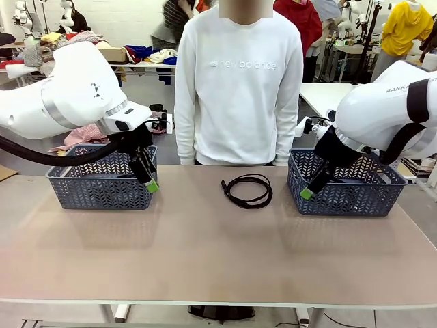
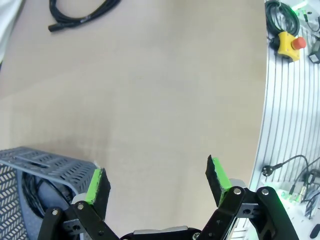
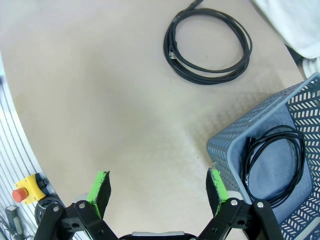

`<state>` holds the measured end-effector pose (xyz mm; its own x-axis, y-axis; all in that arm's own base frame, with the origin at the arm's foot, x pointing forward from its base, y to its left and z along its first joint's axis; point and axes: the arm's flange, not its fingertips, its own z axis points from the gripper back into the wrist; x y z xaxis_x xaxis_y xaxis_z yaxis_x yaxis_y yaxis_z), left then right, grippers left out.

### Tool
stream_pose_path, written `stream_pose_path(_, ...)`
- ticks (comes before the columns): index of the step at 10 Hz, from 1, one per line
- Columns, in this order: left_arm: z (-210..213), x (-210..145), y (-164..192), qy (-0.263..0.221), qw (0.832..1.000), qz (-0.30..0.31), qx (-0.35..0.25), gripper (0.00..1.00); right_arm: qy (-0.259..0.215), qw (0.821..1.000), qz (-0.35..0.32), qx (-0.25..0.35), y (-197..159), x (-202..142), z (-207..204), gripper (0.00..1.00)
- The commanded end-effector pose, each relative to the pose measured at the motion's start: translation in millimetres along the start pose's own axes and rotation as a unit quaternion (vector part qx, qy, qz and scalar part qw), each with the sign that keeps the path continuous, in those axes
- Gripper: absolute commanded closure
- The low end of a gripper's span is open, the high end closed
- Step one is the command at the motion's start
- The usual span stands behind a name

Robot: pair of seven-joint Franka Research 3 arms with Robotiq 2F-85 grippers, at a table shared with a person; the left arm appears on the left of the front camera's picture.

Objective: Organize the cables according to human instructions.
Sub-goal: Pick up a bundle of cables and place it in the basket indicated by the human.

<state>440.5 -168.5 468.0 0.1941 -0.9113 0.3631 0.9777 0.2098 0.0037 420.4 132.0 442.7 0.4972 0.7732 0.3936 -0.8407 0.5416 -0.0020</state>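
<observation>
Behind the beige table (image 1: 205, 260), a bright workroom holds white tables (image 1: 328, 96) heaped with colourful clothes (image 1: 147, 53).

A pale beige, matte worktop (image 1: 205, 260) carries three things. A grey-blue plastic basket with a herringbone lattice wall (image 1: 95, 191) sits toward the far left corner. A matching grey-blue lattice basket (image 1: 341, 195) sits toward the far right corner, well apart from the first. Between them, near the middle of the far edge, a thin black cord wound into a flat loop (image 1: 247, 190) lies directly on the surface, touching neither basket.
</observation>
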Motion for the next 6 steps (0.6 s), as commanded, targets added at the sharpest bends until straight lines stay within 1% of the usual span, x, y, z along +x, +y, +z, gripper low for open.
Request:
stream_pose_path(1, 1.6, -2.6, 0.8, 0.000, 1.000, -0.007, -0.002, 0.00, 0.000, 1.000, -0.001, -0.002, -0.8, 1.9, 0.9, 0.00)
stream_pose_path(6, 1.6, -2.6, 0.8, 0.000, 1.000, -0.007, -0.002, 0.00, 0.000, 1.000, -0.001, -0.002, -0.8, 1.9, 0.9, 0.00)
